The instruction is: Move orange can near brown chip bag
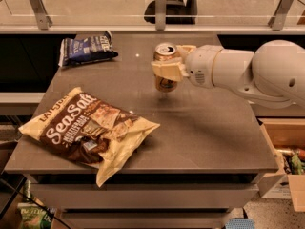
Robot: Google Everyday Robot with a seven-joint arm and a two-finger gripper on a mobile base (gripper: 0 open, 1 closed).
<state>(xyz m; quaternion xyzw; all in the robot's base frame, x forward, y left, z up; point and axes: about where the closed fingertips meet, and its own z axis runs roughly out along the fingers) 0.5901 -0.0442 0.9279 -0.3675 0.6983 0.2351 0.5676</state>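
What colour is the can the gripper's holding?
The orange can is copper-orange with a silver top, clamped in the gripper above the table; camera view.

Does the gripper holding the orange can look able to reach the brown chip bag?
Probably yes. The gripper, shut on the orange can, hangs above the table, and nothing stands between it and the brown chip bag.

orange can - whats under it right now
The orange can hangs clamped in the gripper just above bare tabletop, which shows only its faint reflection. Nothing lies beneath. Its base faces away, and a finger covers its middle.
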